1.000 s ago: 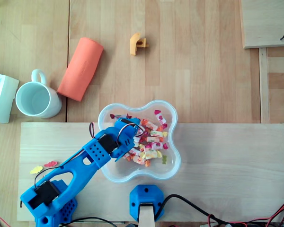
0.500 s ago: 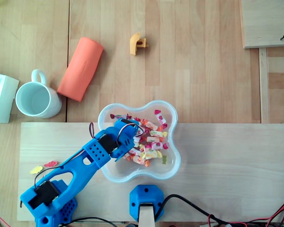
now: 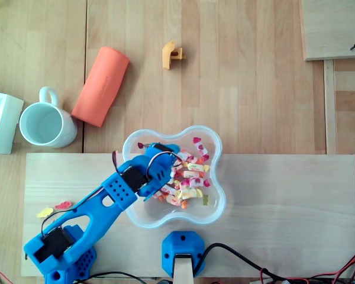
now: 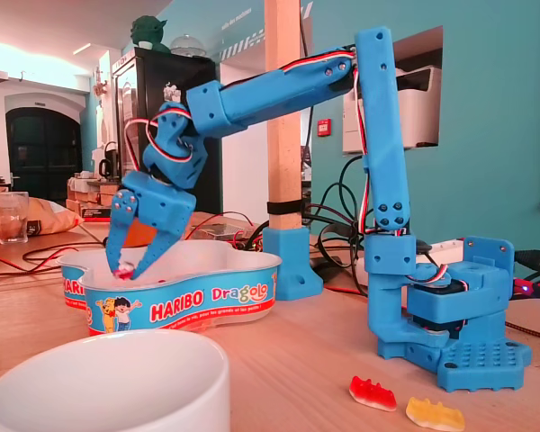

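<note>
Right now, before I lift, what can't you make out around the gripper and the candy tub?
- Grip: in the fixed view the rim of the tub hides the fingertips of the gripper; overhead its own body covers them, so a held candy can't be confirmed.
- Candies: hidden behind the tub wall in the fixed view.
- Mug: cut off by the fixed view's bottom edge.

In the fixed view, the candy tub (image 4: 207, 301) on the desk is showing the brand name "HARIBO" in red letters on its blue wall. Just to the right of it, on the same wall, the word "Dragolo" is standing in coloured letters. Further left, where the wall is curving away, the letters "HAR" of the same brand are showing again, with the rest turning out of sight.
</note>
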Controlling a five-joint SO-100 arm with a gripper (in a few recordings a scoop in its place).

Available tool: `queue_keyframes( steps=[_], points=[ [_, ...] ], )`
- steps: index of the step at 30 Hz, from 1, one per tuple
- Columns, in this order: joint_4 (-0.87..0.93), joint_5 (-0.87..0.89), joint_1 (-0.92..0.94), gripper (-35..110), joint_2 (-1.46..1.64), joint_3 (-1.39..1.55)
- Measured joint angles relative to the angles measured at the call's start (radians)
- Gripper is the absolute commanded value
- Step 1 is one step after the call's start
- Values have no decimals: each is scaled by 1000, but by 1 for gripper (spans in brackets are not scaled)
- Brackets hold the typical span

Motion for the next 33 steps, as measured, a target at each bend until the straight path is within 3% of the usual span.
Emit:
queue_keyframes(
  steps=[12,25,33],
  points=[
    [0,2,-32,-3,160,-63],
    [0,215,-336,-3,218,-77],
    [0,227,-577,-3,218,-77]
  ],
)
